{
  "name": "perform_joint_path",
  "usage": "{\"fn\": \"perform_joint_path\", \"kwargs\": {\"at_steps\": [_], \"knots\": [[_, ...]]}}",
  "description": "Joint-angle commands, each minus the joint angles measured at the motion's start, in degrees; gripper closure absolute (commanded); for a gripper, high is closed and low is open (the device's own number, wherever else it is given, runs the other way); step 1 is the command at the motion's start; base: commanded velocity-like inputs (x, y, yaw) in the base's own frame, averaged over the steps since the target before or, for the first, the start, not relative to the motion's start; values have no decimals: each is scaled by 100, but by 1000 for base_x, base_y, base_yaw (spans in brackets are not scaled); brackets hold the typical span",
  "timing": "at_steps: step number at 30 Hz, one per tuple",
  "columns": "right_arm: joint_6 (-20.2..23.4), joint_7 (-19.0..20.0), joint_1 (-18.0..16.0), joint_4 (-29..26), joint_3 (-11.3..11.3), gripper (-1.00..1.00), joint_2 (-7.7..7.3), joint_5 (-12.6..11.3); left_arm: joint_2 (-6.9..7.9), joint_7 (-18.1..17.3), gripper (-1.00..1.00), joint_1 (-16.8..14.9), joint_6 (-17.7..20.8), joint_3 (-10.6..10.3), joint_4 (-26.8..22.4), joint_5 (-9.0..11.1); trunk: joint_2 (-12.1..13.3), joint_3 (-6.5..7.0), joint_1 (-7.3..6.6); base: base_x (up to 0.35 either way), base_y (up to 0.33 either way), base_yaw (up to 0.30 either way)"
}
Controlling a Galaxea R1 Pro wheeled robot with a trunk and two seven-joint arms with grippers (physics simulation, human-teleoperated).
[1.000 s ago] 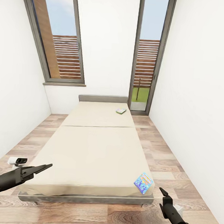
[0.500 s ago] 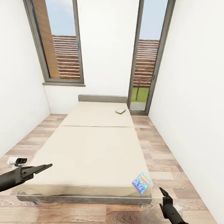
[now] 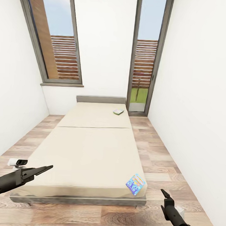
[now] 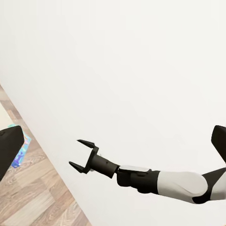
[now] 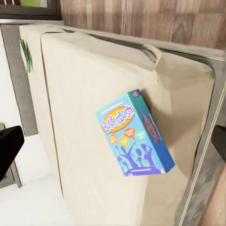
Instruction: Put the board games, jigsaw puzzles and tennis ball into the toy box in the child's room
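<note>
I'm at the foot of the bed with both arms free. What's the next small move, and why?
Probably roll closer and reach the right pincer toward the blue board game. It lies flat at the bed's near right corner, just ahead of that open, empty pincer. The other game sits far off by the headboard.

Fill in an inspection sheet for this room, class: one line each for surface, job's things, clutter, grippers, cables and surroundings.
Surface: bed with a plain cream top, standing on a wood-plank floor.
Job's things: blue game box lies flat at the bed's near right corner; a second game box, greenish, lies near the headboard on the right.
Clutter: none seen; the small white device left of the bed is my own left wrist camera.
Grippers: left gripper empty; right gripper open and empty.
Cables: nothing seen.
Surroundings: white walls, a tall window and a glass door behind the bed.
</note>
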Motion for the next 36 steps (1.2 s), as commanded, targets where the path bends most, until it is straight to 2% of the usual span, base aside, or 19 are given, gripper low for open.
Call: {"fn": "perform_joint_path", "kwargs": {"at_steps": [1, 20, 36], "knots": [[52, 10, -5, 3, -31, -100, 1, -37, 1, -23, -100, -3, 59, 0, -3, -7, -3, -6, 0, 0, -215, 0], [55, 10, -5, 0, -39, -100, 1, -37, 1, -23, -100, -3, 51, -8, -3, -7, -3, -6, 0, 0, -178, 0], [54, 20, -10, -5, -49, -100, 3, -41, 1, -23, -100, -3, 57, -9, -3, -7, -3, -6, 0, 0, -274, 0]]}}
